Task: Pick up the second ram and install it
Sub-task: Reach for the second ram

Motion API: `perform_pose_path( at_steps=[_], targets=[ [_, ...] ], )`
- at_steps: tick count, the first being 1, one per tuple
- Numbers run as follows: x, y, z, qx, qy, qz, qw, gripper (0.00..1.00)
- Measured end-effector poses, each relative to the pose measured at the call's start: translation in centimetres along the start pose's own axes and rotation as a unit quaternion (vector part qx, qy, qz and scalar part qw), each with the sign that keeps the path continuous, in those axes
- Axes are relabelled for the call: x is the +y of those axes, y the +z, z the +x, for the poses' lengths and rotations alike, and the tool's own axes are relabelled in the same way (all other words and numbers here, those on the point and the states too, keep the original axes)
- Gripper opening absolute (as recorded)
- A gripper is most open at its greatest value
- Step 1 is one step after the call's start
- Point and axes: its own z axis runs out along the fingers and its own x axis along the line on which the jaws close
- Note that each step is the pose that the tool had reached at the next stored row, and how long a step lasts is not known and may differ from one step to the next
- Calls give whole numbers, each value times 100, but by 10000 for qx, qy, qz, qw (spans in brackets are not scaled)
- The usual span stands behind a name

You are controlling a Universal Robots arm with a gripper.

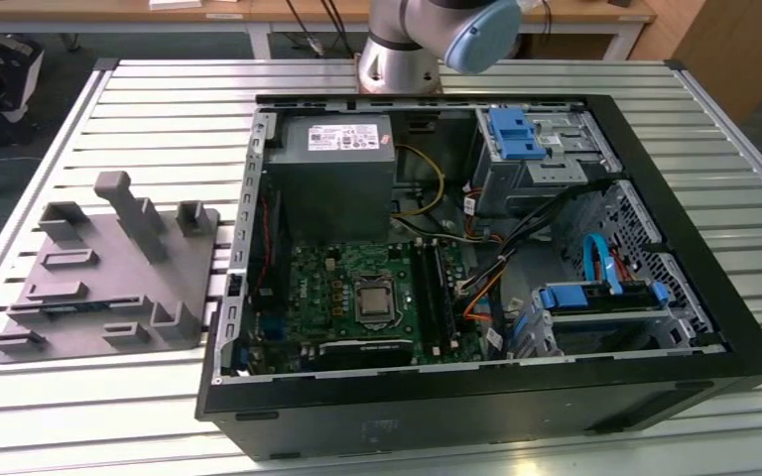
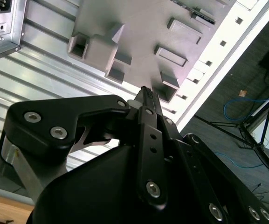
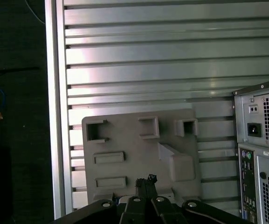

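The second ram (image 1: 74, 306) is a thin blue-green strip lying in a slot of the grey fixture (image 1: 116, 288), on the exterior view's left. In the second wrist view the ram (image 2: 203, 17) shows as a dark sliver near the fixture's (image 2: 139, 28) far corner. My gripper (image 2: 143, 92) hangs well above the fixture (image 3: 139, 149), its black fingers pressed together with nothing between them. The first wrist view looks straight down past the gripper (image 3: 147, 179) onto the fixture's near edge.
An open computer case (image 1: 487, 397) with the green motherboard (image 1: 354, 297) lies on the slatted metal table (image 1: 156, 99), right of the fixture. The case's rear panel (image 3: 260, 154) stands close beside the fixture. The table edge (image 3: 57, 116) drops to a dark floor with cables.
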Motion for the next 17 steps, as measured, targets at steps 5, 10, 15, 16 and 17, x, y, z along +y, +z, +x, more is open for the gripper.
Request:
perform_pose_path(
  at_steps=[5, 10, 15, 16, 17],
  targets=[
    [-84, 53, 88, 0, 0, 0, 10000, 10],
    [-197, 138, 136, 1, 0, 0, 10000, 10],
    [-248, 227, 136, 0, 0, -1, 10000, 10],
    [-250, 245, 137, 0, 0, 0, 10000, 10],
    [-252, 262, 137, 0, 1, 0, 10000, 10]
  ],
)
